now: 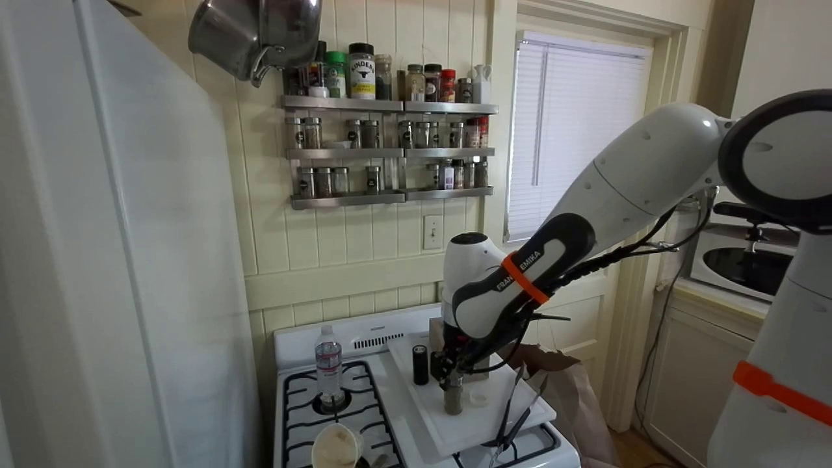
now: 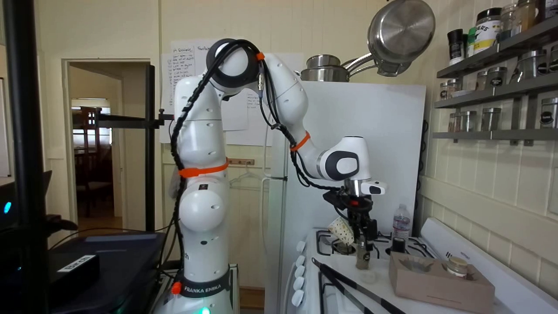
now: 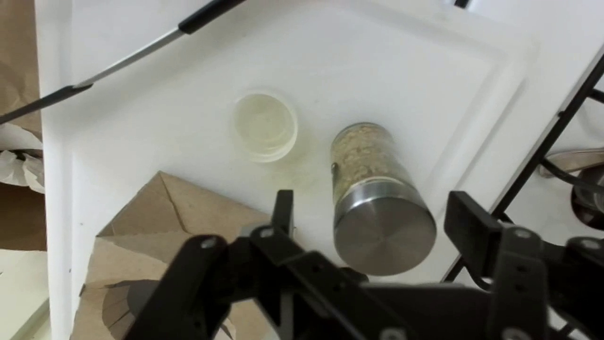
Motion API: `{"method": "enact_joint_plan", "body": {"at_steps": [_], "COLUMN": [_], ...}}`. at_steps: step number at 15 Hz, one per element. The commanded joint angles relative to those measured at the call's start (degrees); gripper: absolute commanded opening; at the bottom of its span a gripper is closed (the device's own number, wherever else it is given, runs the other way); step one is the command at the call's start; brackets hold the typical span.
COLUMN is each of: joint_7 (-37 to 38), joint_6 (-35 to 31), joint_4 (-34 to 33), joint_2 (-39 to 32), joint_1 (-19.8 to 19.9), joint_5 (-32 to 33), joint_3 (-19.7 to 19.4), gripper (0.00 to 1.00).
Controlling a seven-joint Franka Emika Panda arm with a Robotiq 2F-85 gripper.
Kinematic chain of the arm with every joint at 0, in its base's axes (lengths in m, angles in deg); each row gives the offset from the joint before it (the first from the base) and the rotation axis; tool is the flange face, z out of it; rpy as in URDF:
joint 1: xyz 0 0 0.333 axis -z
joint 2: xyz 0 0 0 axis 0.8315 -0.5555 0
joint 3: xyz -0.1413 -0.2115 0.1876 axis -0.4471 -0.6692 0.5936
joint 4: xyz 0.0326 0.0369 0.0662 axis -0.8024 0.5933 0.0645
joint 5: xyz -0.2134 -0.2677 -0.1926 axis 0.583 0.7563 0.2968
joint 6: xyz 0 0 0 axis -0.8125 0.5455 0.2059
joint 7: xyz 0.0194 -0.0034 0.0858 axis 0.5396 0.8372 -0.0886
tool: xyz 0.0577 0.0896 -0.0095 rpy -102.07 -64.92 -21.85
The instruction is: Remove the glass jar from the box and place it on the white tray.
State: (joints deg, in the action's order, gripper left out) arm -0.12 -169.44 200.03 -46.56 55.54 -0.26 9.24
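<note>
Claw (image 3: 372, 212) released, jaws apart; glass jar (image 3: 377, 196) upright btwn, on wht tray (image 3: 377, 71) below; box (image 2: 436, 283) nr claw.

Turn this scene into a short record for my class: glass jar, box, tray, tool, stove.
glass jar: metal-lidded, upright on the white tray
box: tan cardboard, holding another lidded jar
white tray: under the box, glass jar and black cylinder
tool: open, glass jar between its fingers
stove: clear labelled bottle standing on it
</note>
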Motion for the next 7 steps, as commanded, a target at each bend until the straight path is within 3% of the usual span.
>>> {"method": "enact_joint_plan", "body": {"at_steps": [1,5,6,7], "joint_7": [1.0,-8.7,-4.3,-4.9], "joint_6": [4.0,16.9,11.0,12.4], "joint_4": [0.5,1.6,-0.7,-0.7], "joint_2": [3.7,15.7,7.5,9.5], "joint_1": [-0.5,-3.4,-1.6,-1.8], "joint_5": [-1.3,-10.8,-6.8,-7.4], "joint_3": [0.0,-1.1,-0.1,-0.1], "gripper": [1.00,1.00,1.00,1.00]}}
